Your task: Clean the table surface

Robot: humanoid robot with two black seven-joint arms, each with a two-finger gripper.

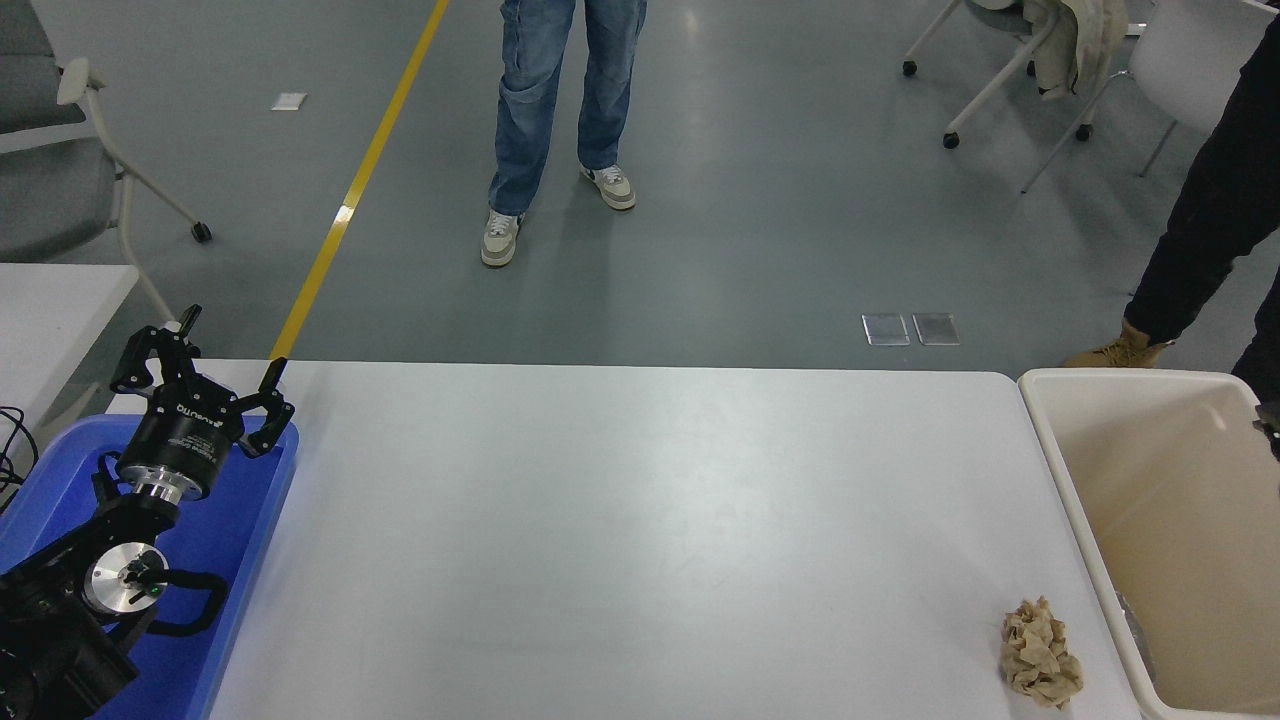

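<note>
- Nearest the camera on the right, a crumpled tan paper wad [1040,652] lies on the white table surface [640,530], close to its right edge and just beside the bin; nothing touches it.
- At the lower left, the left end effector [203,375] is parked above the blue plastic tray [245,560], its fingers spread wide and holding nothing.
- The surface fills the middle of the view, from the tray on the left to the bin on the right. Apart from the paper wad, no litter shows on it.
- At the right, the beige bin [1075,500] stands against the surface's right edge. A sliver of something silvery shows at its near inner wall; what it is cannot be told.
- Only a tiny dark sliver sits at the right edge above the bin, perhaps part of the right arm; the right end effector itself is not in view, so I cannot tell how its fingers stand.
- Judgement: the cleaning looks nearly done. The paper wad is the one visible piece left, and moving it into the adjacent bin would seem to finish the job.
- Farthest off, beyond the surface, a person in blue jeans [560,100] stands on the grey floor, and another person's dark trouser leg [1200,220] shows at the right.
</note>
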